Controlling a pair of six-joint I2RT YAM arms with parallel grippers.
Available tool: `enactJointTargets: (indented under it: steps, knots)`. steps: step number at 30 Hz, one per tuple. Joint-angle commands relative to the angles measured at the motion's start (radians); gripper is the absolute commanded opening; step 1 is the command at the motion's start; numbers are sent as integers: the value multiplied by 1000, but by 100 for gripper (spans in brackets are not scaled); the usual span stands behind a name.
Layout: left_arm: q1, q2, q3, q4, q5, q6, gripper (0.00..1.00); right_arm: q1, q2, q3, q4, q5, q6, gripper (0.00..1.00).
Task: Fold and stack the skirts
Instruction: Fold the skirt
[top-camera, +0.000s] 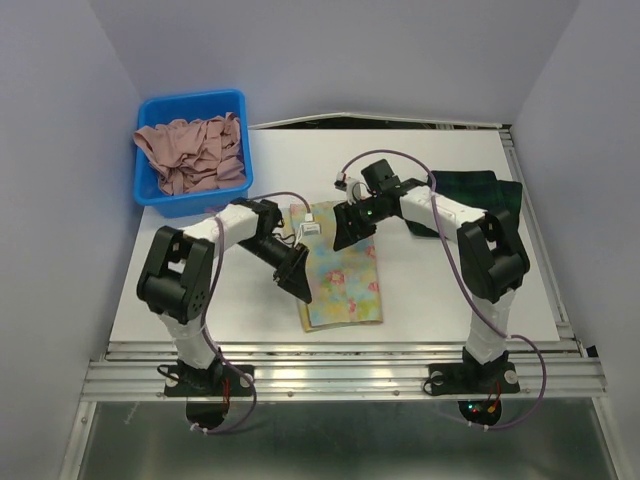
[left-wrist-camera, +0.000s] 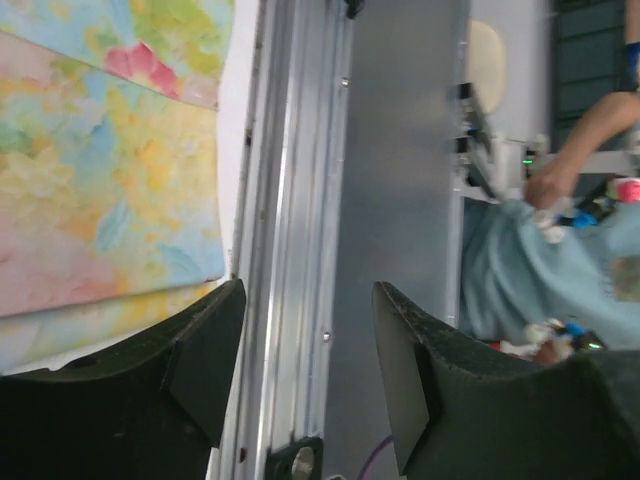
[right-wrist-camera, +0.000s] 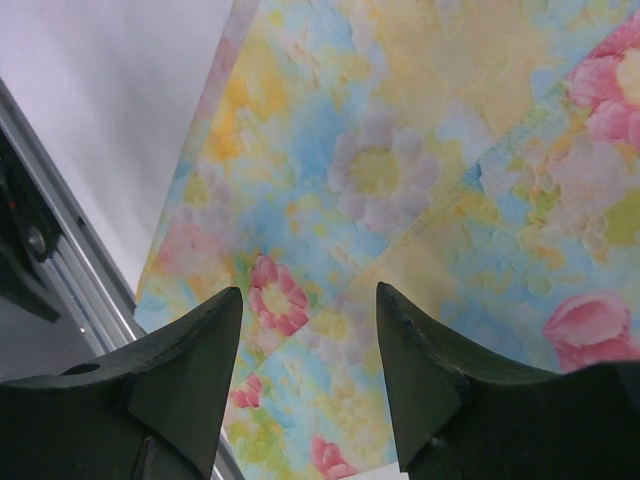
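The floral skirt (top-camera: 342, 278) lies folded into a narrow rectangle in the middle of the table, between the two arms. It fills the right wrist view (right-wrist-camera: 420, 170) and shows at the left of the left wrist view (left-wrist-camera: 100, 170). My left gripper (top-camera: 297, 276) hovers at its left edge, open and empty. Over the skirt's far end hangs my right gripper (top-camera: 350, 232), open with nothing between its fingers (right-wrist-camera: 310, 350). The dark plaid skirt (top-camera: 478, 195) lies at the back right, partly hidden by the right arm.
A blue bin (top-camera: 192, 150) of pinkish cloth stands at the back left. The aluminium rail (top-camera: 340, 375) runs along the table's near edge. White walls close in on both sides.
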Motion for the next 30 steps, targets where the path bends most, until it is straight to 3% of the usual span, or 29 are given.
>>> enactJointTargets:
  steps: [1, 2, 3, 4, 6, 10, 16, 23, 28, 30]
  knots:
    - [-7, -209, 21, 227, -174, -245, 62, -6, -35, -7, -6, 52, -92, 60]
    - [-25, -252, 7, 377, -271, -355, 50, -6, -41, -30, -5, 58, -100, 60]
    - [-30, -291, -11, 442, -463, -385, 42, -6, -46, -42, -2, 58, -111, 58]
    - [-30, -352, -34, 544, -536, -400, 29, -6, -49, -54, 4, 56, -114, 56]
    - [-30, -371, -94, 613, -685, -423, 20, -6, -64, -85, 15, 57, -125, 54]
    - [-30, -305, -138, 656, -824, -423, 5, -6, -110, -119, 58, 46, -106, 50]
    - [-35, -193, -109, 774, -890, -451, 2, 20, -35, -116, 127, -14, -47, 35]
    - [-33, -21, -63, 805, -890, -481, 0, 90, 83, -166, 253, -43, 41, 26]
    - [-21, 42, 7, 818, -881, -501, 0, 120, 149, -176, 346, -92, 113, 27]
    - [11, 25, 27, 811, -849, -489, 6, 120, 182, -151, 348, -97, 128, 27]
